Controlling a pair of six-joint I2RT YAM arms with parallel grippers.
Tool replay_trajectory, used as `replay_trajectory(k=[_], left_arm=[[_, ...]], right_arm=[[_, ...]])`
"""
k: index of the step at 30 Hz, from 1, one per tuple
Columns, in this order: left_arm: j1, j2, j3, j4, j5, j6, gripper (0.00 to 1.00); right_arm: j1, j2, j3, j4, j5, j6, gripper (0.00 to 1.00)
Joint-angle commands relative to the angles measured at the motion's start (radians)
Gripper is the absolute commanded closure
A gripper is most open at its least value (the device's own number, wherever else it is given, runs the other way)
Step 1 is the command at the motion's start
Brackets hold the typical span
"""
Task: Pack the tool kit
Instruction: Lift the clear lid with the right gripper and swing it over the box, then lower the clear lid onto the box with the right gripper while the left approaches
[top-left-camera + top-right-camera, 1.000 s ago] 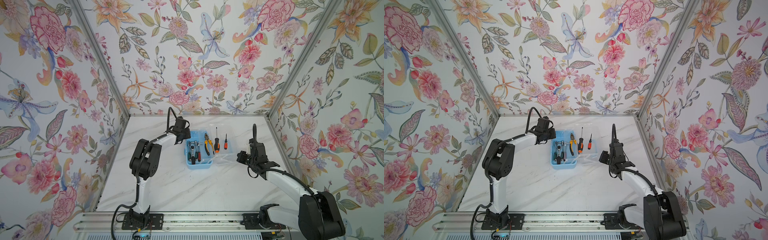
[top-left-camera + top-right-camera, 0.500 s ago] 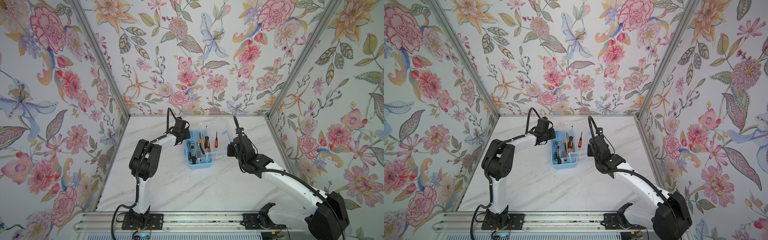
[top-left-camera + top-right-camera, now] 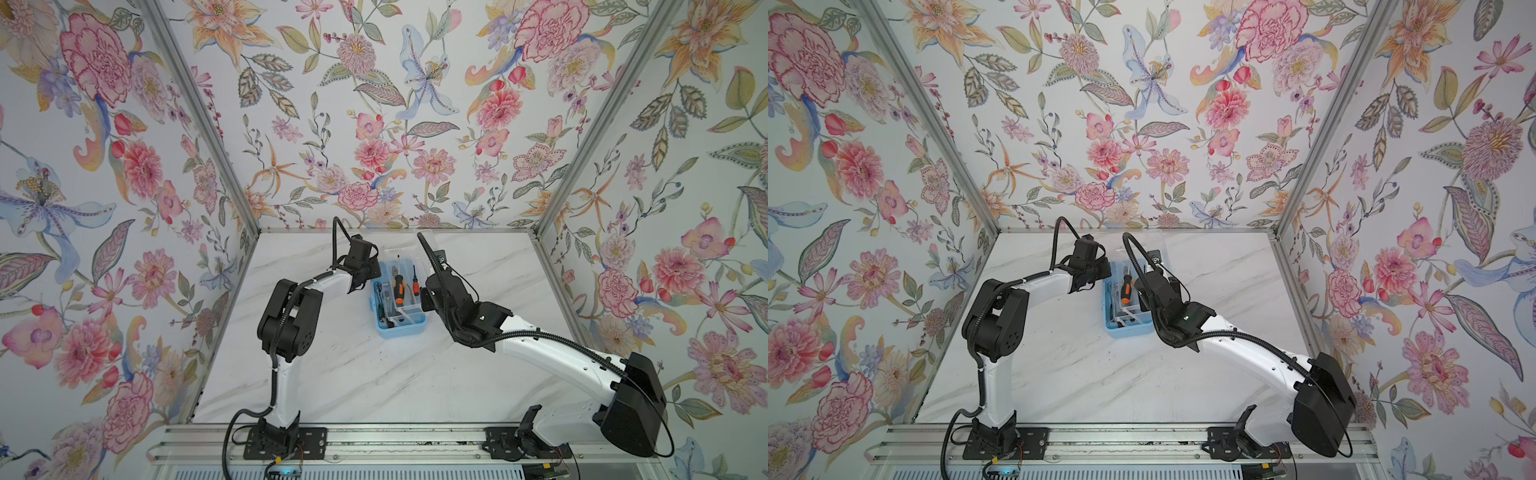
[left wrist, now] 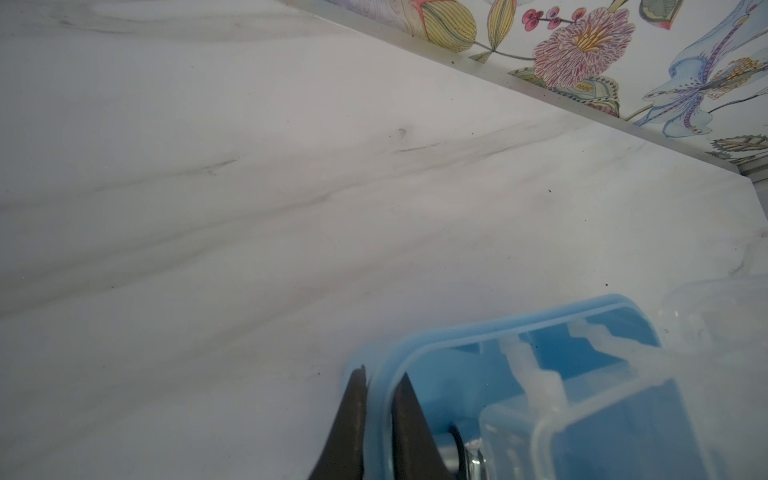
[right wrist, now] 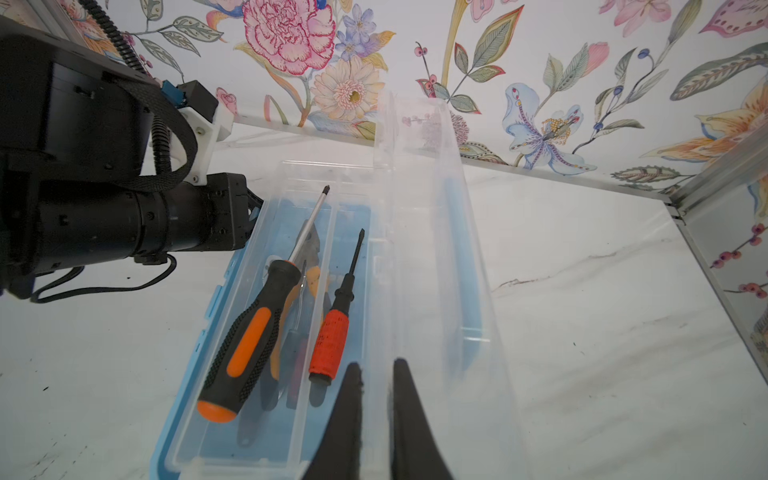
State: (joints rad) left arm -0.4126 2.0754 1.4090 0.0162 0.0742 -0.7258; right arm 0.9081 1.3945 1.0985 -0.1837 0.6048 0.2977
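Observation:
The blue tool box point(image 3: 401, 330) point(image 3: 1127, 330) sits mid-table toward the back. My left gripper point(image 4: 382, 376) point(image 3: 371, 272) is shut on its blue rim point(image 4: 457, 340) at the far left side. A black-and-orange screwdriver point(image 5: 245, 345) point(image 3: 399, 289), a small red screwdriver point(image 5: 330, 345) and orange-handled pliers point(image 5: 313, 282) lie in a clear tray over the blue base. The clear lid point(image 5: 432, 232) stands raised along the box's right side. My right gripper point(image 5: 376, 365) point(image 3: 424, 297) is shut on the lid's near edge.
The marble table point(image 3: 374, 386) is walled by floral panels on three sides, with a metal strip point(image 5: 561, 176) along the back. The left arm's wrist and cable point(image 5: 124, 216) sit close to the box's left side. The mounting rail point(image 3: 395, 440) runs along the front edge.
The right arm has swung left and back with the clear lid, raising it from flat beside the box. The screwdrivers now show over the blue box. The left gripper has stayed put.

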Motion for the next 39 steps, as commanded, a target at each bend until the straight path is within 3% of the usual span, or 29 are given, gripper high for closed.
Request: replay_trajectory(k=[1, 6, 10, 16, 23, 34, 35, 37, 39], left_arm=[[-0.036, -0.034, -0.019, 0.044, 0.098, 0.007, 1.00], [-0.034, -0.034, -0.016, 0.055, 0.114, 0.002, 0.99], [-0.034, -0.050, -0.025, 0.054, 0.108, 0.011, 0.83], [-0.027, -0.074, -0.046, 0.044, 0.088, 0.032, 0.81], [-0.021, -0.103, -0.082, 0.071, 0.073, 0.009, 0.81], [-0.018, -0.161, -0.130, 0.042, 0.060, 0.016, 0.80], [-0.017, -0.175, -0.143, 0.036, 0.052, 0.016, 0.76], [-0.017, -0.213, -0.176, 0.024, 0.022, 0.022, 0.58], [-0.016, -0.263, -0.235, 0.040, -0.022, 0.039, 0.30]], right_arm=[[0.043, 0.039, 0.032, 0.037, -0.191, 0.024, 1.00], [0.060, 0.065, 0.052, 0.026, -0.217, 0.033, 0.88], [0.081, 0.079, 0.070, 0.012, -0.225, 0.038, 0.76], [0.102, 0.073, 0.089, -0.004, -0.250, 0.056, 0.64], [0.076, 0.045, 0.108, -0.010, -0.254, 0.069, 0.61], [-0.086, 0.043, 0.107, -0.005, -0.327, 0.123, 0.60], [-0.094, 0.045, 0.110, -0.006, -0.333, 0.123, 0.59], [-0.107, 0.060, 0.119, -0.005, -0.354, 0.127, 0.58], [-0.116, 0.082, 0.134, -0.006, -0.374, 0.132, 0.58]])
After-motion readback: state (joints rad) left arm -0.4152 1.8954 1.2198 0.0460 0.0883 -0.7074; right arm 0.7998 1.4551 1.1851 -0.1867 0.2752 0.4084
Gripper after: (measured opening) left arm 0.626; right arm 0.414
